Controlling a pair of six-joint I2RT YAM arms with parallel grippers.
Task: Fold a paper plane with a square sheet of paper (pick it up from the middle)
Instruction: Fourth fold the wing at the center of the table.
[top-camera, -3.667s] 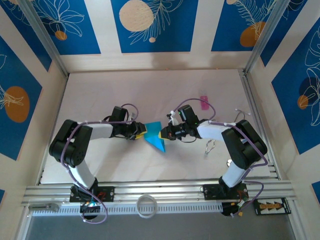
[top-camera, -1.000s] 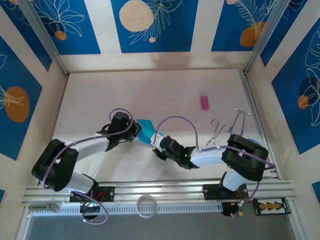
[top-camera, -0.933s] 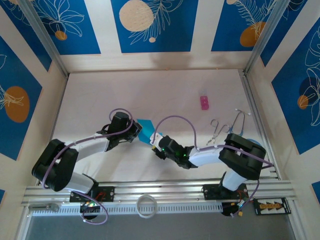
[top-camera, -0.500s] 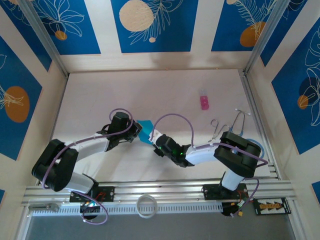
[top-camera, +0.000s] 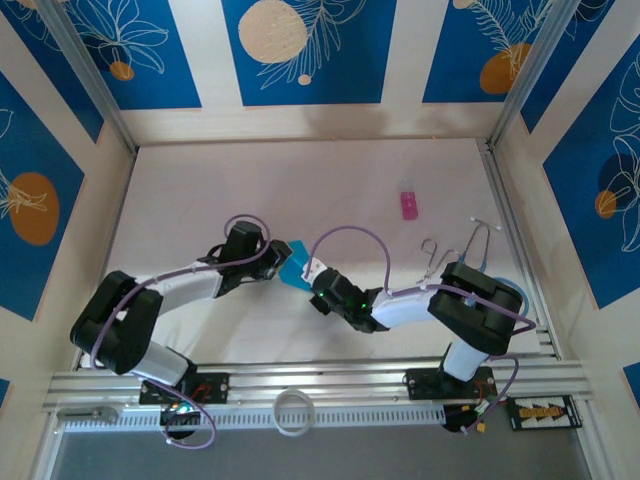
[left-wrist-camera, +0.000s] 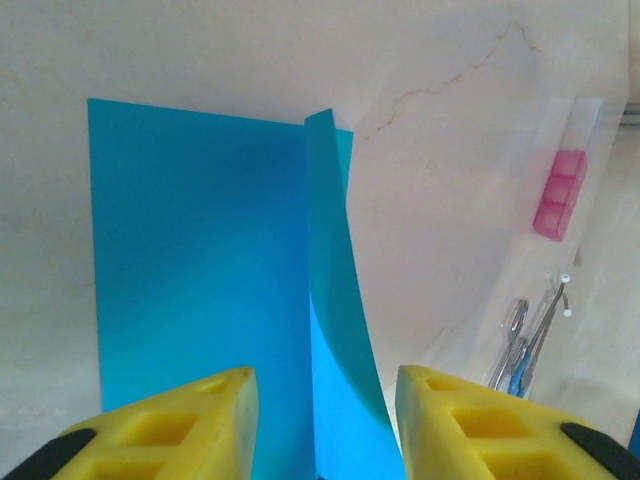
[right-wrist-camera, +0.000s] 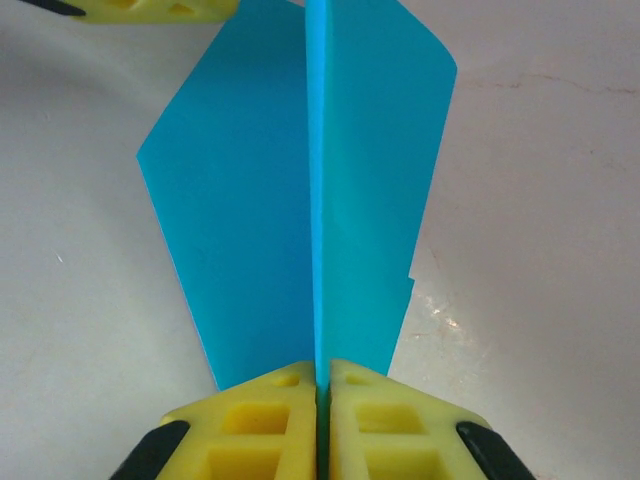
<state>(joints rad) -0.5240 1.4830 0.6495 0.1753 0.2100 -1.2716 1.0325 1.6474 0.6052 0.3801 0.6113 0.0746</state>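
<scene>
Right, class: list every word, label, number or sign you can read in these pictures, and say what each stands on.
No text can be read.
Small black box at the near right corner: orange marks, too small to read.
Folded cyan-blue paper sheet: plain, no print.
Dark blue wall panels: leaf and circle drawings, no writing.
Small pink plastic object: no label visible.

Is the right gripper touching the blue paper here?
Touching. The right wrist view shows the right gripper with its yellow fingers pressed together on the upright centre fold of the blue paper, with no gap.
</scene>
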